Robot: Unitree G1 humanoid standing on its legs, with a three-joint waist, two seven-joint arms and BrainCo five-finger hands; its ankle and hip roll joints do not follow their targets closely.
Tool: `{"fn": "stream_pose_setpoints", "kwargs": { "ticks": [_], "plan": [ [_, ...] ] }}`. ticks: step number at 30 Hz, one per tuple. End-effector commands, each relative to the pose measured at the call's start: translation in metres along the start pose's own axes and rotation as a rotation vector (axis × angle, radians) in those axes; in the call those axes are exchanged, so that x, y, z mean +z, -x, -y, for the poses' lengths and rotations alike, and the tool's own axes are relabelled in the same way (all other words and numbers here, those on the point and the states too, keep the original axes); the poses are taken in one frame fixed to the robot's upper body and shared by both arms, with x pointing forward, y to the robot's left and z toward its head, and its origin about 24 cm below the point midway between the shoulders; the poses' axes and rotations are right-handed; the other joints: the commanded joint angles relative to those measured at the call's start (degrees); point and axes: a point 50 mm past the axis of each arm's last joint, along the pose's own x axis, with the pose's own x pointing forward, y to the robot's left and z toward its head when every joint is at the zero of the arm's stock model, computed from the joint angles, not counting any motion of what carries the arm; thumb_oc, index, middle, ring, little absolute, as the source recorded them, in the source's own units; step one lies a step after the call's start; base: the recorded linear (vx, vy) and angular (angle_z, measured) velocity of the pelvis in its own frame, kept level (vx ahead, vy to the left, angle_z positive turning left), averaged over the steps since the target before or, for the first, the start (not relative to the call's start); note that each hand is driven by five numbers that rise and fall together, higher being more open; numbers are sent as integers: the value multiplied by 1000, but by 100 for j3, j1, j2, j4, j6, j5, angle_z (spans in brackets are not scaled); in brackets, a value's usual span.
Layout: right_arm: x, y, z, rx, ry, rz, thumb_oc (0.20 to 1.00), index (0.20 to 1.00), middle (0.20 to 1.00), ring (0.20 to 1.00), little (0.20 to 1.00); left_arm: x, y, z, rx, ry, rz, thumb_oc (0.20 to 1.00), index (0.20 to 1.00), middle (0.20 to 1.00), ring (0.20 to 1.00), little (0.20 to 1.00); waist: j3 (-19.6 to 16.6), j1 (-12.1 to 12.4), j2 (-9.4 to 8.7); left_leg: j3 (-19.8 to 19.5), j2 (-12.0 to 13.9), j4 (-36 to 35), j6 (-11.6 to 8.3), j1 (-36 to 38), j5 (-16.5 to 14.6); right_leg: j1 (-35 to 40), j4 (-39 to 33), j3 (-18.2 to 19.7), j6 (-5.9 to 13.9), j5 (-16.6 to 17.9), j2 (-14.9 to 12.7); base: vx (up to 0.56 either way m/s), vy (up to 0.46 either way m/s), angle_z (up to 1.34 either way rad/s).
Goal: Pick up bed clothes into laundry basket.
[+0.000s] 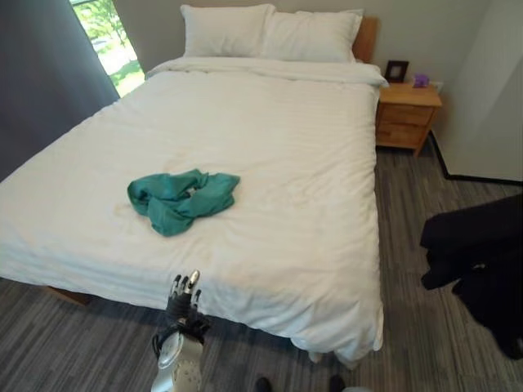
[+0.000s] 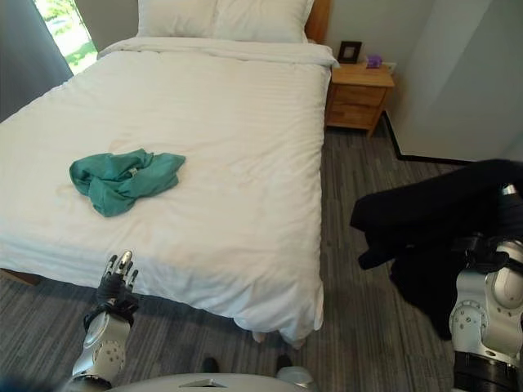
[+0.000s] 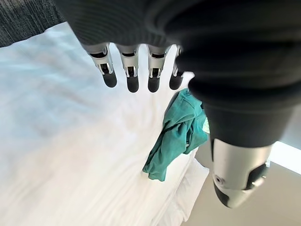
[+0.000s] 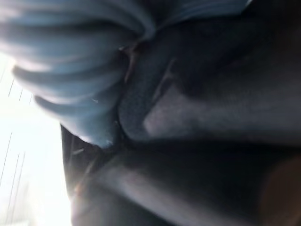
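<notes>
The right hand, fingers hidden, is carrying a black garment at frame right, while the left hand, fingers straight and empty, is pointing toward the teal garment mid-bed, seemingly to grab it.

Nightstand beside headboard; two pillows; curtain.

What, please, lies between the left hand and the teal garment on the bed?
Only bare white duvet separates the left hand from the teal garment, seen in both eye views.
</notes>
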Motion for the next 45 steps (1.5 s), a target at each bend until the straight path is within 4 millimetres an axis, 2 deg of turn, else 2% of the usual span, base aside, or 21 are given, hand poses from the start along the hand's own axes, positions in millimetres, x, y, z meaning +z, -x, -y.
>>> {"fn": "stream_pose_setpoints", "kwargs": {
  "ticks": [1,3,7,9,13,15,17,18,21,23,24,25,26,30,32,33,36,38,39,41,45],
  "plan": [
    [19,-1,-9,-3,-98,136,200,200,200,200,200,38,-13,7,-17,2,159,1000,1000,1000,1000,1000,699,46,-305,93,309,816,-333,128,-101,167,562,-495,-167,-437,-97,-62,-120,15],
    [8,6,-9,-56,-208,111,200,200,200,200,200,34,-10,6,-20,25,154,1000,1000,1000,1000,1000,941,71,-296,-8,457,1760,-511,-319,26,290,574,-536,-289,-517,-91,-75,-127,30],
    [-6,9,-21,-57,-297,54,200,200,200,200,200,25,-8,7,12,91,125,1000,1000,1000,1000,1000,1061,137,-200,-128,505,2054,-560,-920,317,365,530,-640,-340,-577,-66,-40,-28,14],
    [-10,9,-31,-27,-308,27,200,200,200,200,200,12,-4,9,12,164,80,1000,1000,1000,1000,1000,952,150,-182,183,703,1580,-533,-1069,421,383,466,-664,-282,-599,-130,118,96,22],
    [1,1,-45,46,-267,75,200,200,200,200,200,6,-5,11,23,152,65,1000,1000,1000,1000,1000,833,222,-57,-118,1052,465,-602,-947,830,422,572,-377,-100,-735,-365,193,228,3],
    [9,-2,-45,48,-237,116,200,200,200,200,200,18,-7,18,-5,149,130,1000,1000,1000,1000,1000,720,172,15,-219,1496,241,-772,-923,1107,466,699,-161,45,-855,-652,222,264,5],
    [12,-3,-44,44,-225,129,200,200,200,200,200,22,-8,19,-9,147,151,1000,1000,1000,1000,1000,679,157,27,-272,1627,220,-819,-872,1181,467,779,-83,98,-907,-773,210,300,-4],
    [15,-5,-48,43,-233,154,200,200,200,200,200,33,-11,25,-25,151,196,1000,1000,1000,1000,1000,542,196,74,-635,1851,272,-880,-810,1282,449,801,151,225,-872,-1005,319,499,-20],
    [11,-4,-66,58,-334,151,200,200,200,200,200,35,-14,27,6,232,206,1000,1000,1000,1000,1000,309,275,119,-1334,1804,647,-954,-637,1071,456,761,506,418,-799,-1350,304,449,-56],
    [13,-4,-70,69,-343,158,200,200,200,200,200,38,-15,28,-1,242,215,1000,1000,1000,1000,1000,237,242,146,-1274,1749,846,-983,-653,930,490,791,526,497,-727,-1485,195,318,-50],
    [12,-3,-72,69,-353,156,200,200,200,200,200,42,-16,32,-20,238,225,1000,1000,1000,1000,1000,163,220,126,-1142,1666,946,-978,-634,572,533,752,554,597,-628,-1672,204,527,-10],
    [9,1,-73,42,-375,148,200,200,200,200,200,50,-22,50,-94,167,238,1000,1000,1000,1000,1000,76,156,51,-808,1383,1067,-885,-633,-17,468,870,571,802,-87,-2092,204,526,-3],
    [9,2,-73,42,-375,148,200,200,200,200,200,50,-22,50,-94,166,238,1000,1000,1000,1000,1000,72,163,43,-799,1376,1070,-882,-634,-19,461,871,580,805,-87,-2101,142,523,-6],
    [-11,15,-84,43,-428,48,200,200,200,200,200,85,-31,72,-202,-113,345,1000,1000,1000,1000,1000,206,61,90,-517,586,935,-267,-429,-358,-397,1772,832,378,1674,-2491,88,564,-14],
    [-18,16,-88,87,-416,3,200,200,200,200,200,121,-33,69,-205,-250,462,1000,1000,1000,1000,1000,352,-25,242,-376,352,708,-67,-244,-301,-793,2344,743,286,1640,-2286,122,725,-42],
    [-17,16,-87,124,-408,0,200,200,200,200,200,141,-35,68,-194,-339,524,1000,1000,1000,1000,1000,427,-124,289,-262,209,427,85,-14,-295,-1080,2744,564,234,993,-1647,182,672,-83],
    [-16,12,-78,130,-367,17,200,200,200,200,200,164,-32,61,-165,-484,603,1000,1000,1000,1000,1000,546,-99,254,-19,-16,246,210,191,-359,-1505,2665,-366,137,165,-828,85,411,-105],
    [-17,12,-76,119,-390,15,200,200,200,200,200,166,-31,56,-156,-515,605,1000,1000,1000,1000,1000,557,-50,181,61,-116,229,212,291,-456,-1422,2386,-747,74,-52,-617,87,172,-81],
    [-21,14,-70,105,-372,-12,200,200,200,200,200,168,-27,51,-149,-525,605,1000,1000,1000,1000,1000,479,114,96,198,-191,266,205,367,-555,-1025,1871,-1145,94,120,-973,126,178,-45],
    [-25,17,-68,126,-365,-37,200,200,200,200,200,171,-30,52,-149,-546,609,1000,1000,1000,1000,1000,377,47,80,234,-174,132,156,463,-553,-749,1288,-719,86,-93,-657,102,20,-39],
    [-21,9,-66,136,-341,-21,200,200,200,200,200,218,-30,58,-124,-644,728,1000,1000,1000,1000,1000,203,102,75,475,-108,75,130,513,-522,-585,883,-814,169,55,-608,87,3,-31]
  ]
}}
